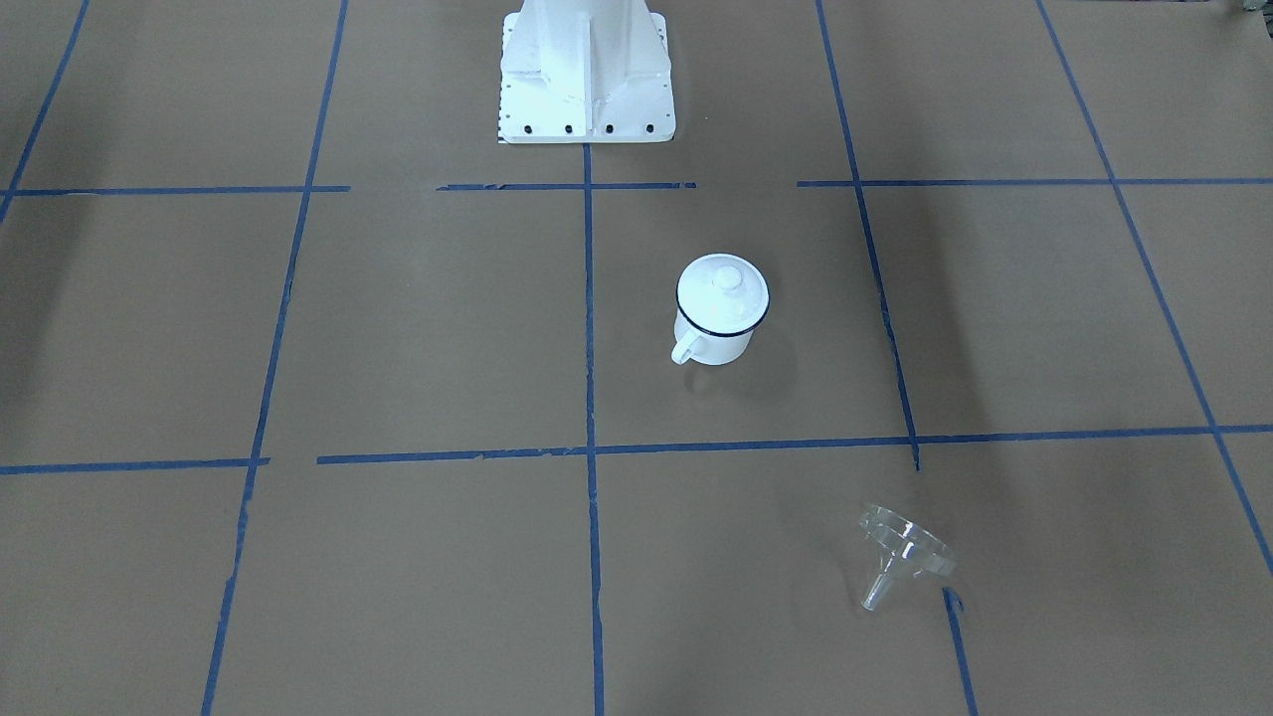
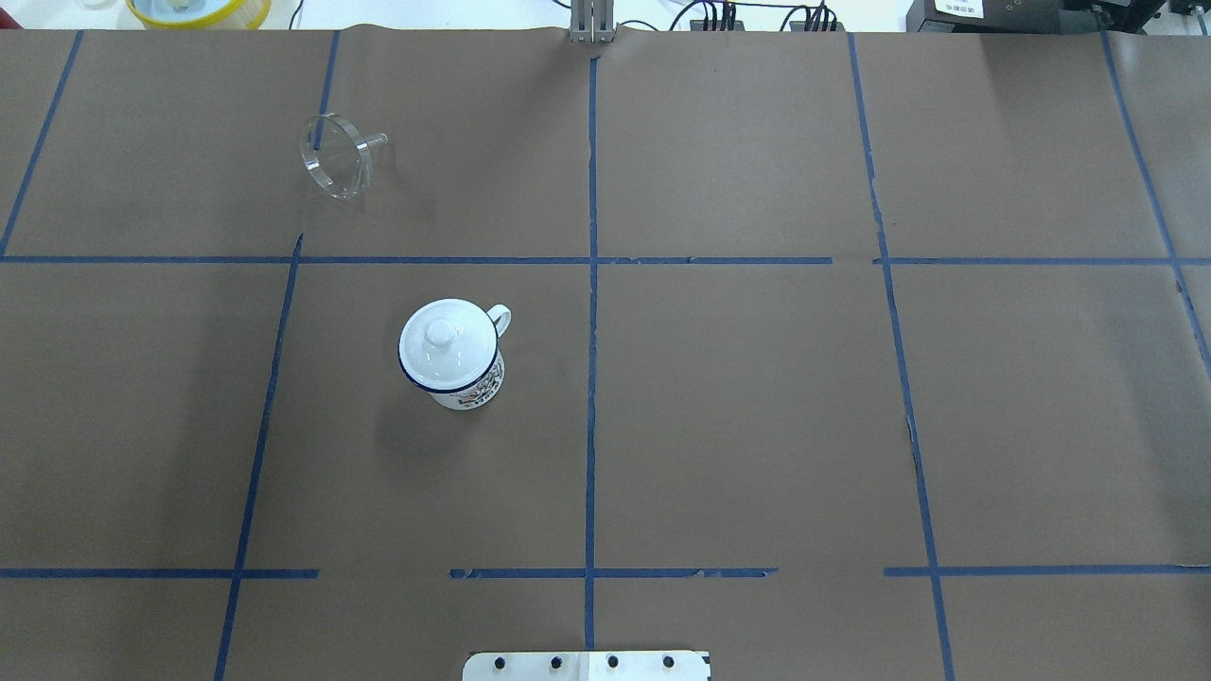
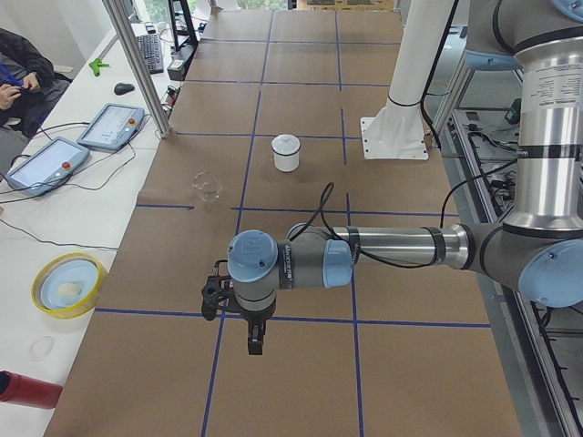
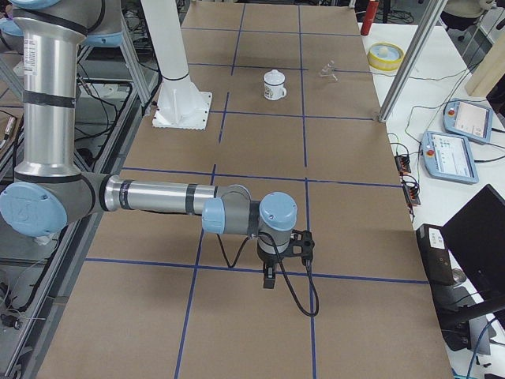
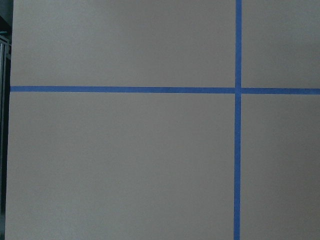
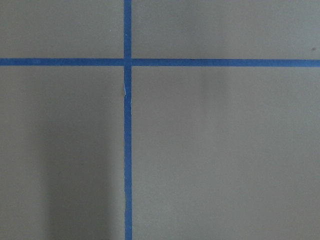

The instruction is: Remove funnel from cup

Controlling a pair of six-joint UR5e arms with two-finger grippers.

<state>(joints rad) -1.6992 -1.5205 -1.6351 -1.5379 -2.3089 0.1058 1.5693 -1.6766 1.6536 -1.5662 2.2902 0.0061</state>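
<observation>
The clear funnel [image 1: 905, 549] lies on its side on the brown paper, well apart from the cup; it also shows in the overhead view [image 2: 336, 156]. The white cup [image 1: 716, 336] with a dark blue rim stands upright with a round white knobbed lid [image 1: 723, 290] on top; the overhead view shows it too [image 2: 470, 388]. The left gripper [image 3: 256, 341] shows only in the exterior left view and hangs over bare paper far from both. The right gripper [image 4: 269, 278] shows only in the exterior right view, also far off. I cannot tell whether either is open or shut.
The white robot base [image 1: 585, 70] stands at the table's robot side. A yellow bowl [image 3: 66, 284], teach pendants [image 3: 111, 126] and a metal post [image 3: 137, 64] are beyond the table's far edge. Blue tape lines divide the paper.
</observation>
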